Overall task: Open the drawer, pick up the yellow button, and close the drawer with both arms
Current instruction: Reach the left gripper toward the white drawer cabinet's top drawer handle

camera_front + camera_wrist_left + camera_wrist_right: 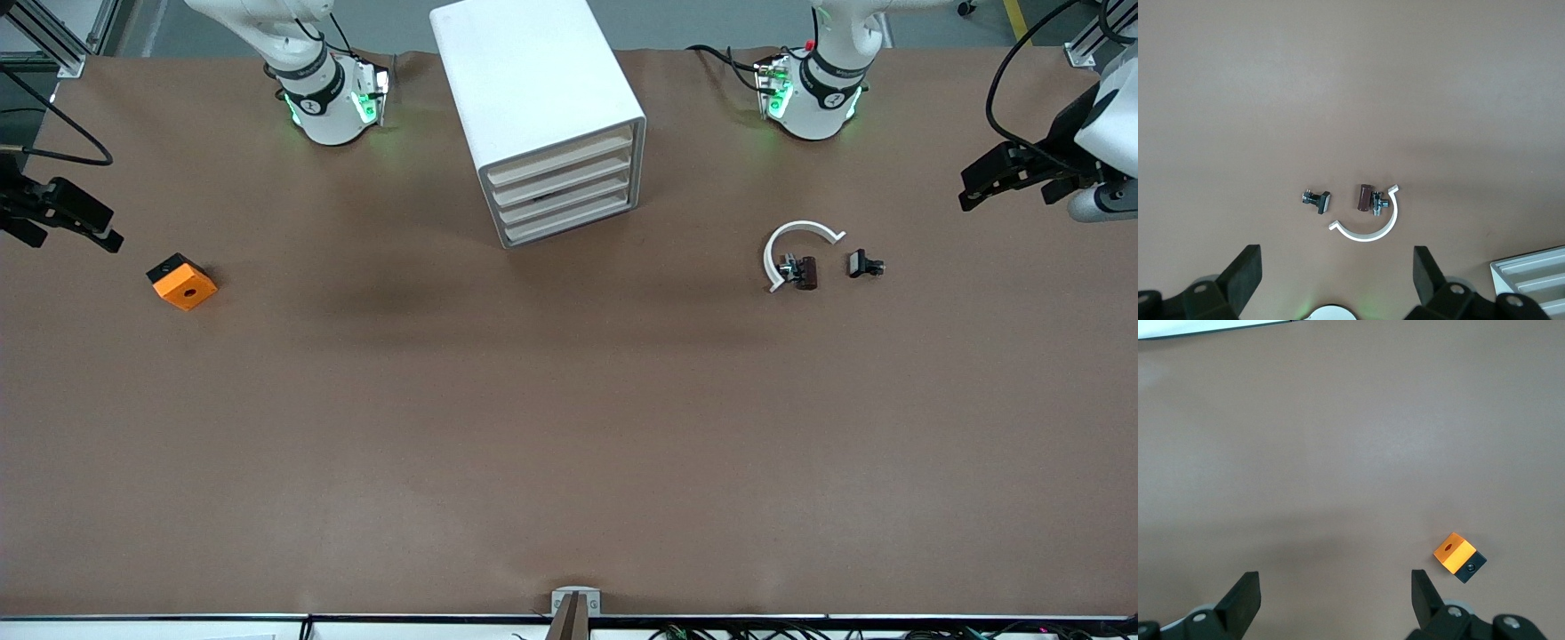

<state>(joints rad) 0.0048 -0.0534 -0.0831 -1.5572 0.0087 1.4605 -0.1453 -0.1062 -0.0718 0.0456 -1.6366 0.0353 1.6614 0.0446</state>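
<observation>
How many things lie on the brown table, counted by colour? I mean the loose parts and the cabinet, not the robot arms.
White: 2, the white box cabinet with four drawers and the white curved open ring
Orange: 1, the orange square block with a hole
Dark: 2, the small dark brown part at the ring and the small black clip beside it
Total: 5

One white cabinet (538, 107) with four drawers (569, 191), all shut. One orange block (182, 282). One white curved clip (796, 244), one brown part (806, 272) beside it, one small black clip (862, 264). Two arms, two grippers.
</observation>
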